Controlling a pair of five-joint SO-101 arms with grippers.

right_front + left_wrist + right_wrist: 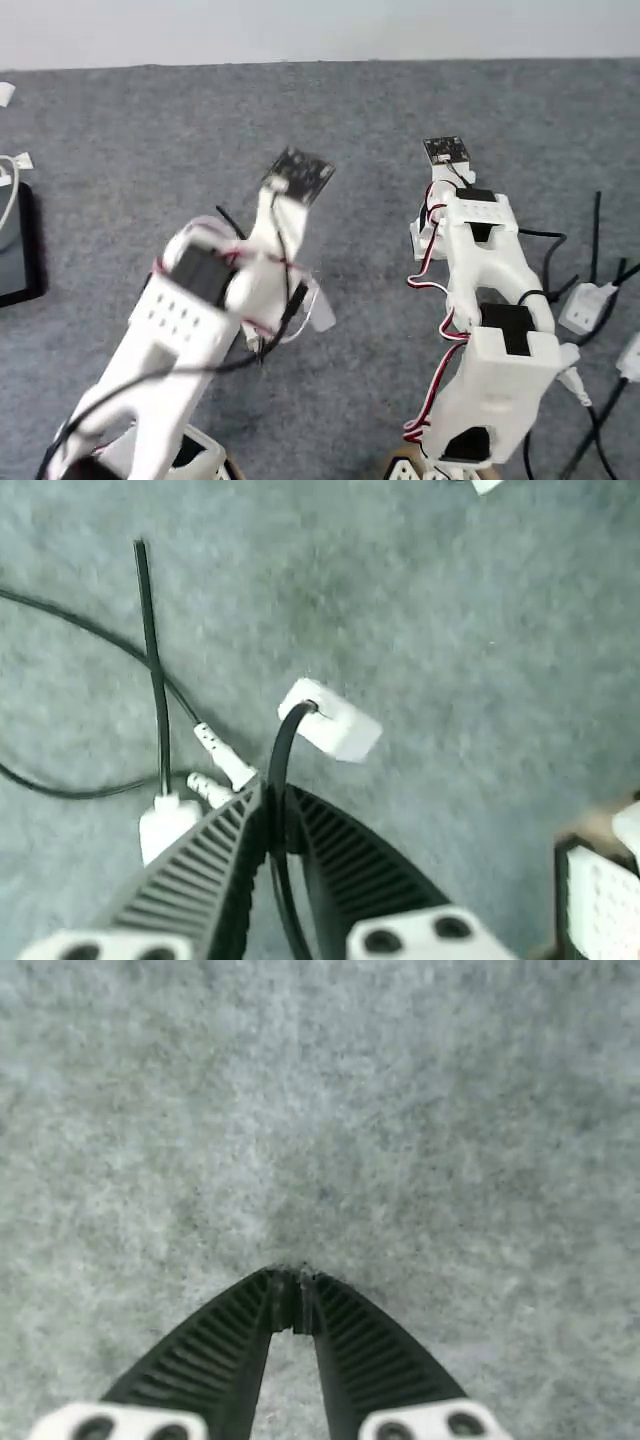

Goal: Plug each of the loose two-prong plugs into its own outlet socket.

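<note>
My left gripper [272, 808] is shut on a thin black cable [283, 750] just behind its white plug block [330, 720], held above the grey carpet. Below it lie two more white plugs [215, 755] [165, 822] and a white block with black cables [150, 650]. In the high view the left arm [200, 290] is raised over the left half, and the white block [320, 308] hangs by its gripper [297, 298]. My right gripper [296, 1282] is shut on nothing, close over bare carpet. The right arm [485, 280] stands in the right half.
Two white plug blocks [583, 306] [630, 355] with black cables [597, 235] lie at the right edge of the carpet. A dark flat device [18, 245] sits at the far left edge; a dark panel with a white grid [598, 900] is near the left gripper.
</note>
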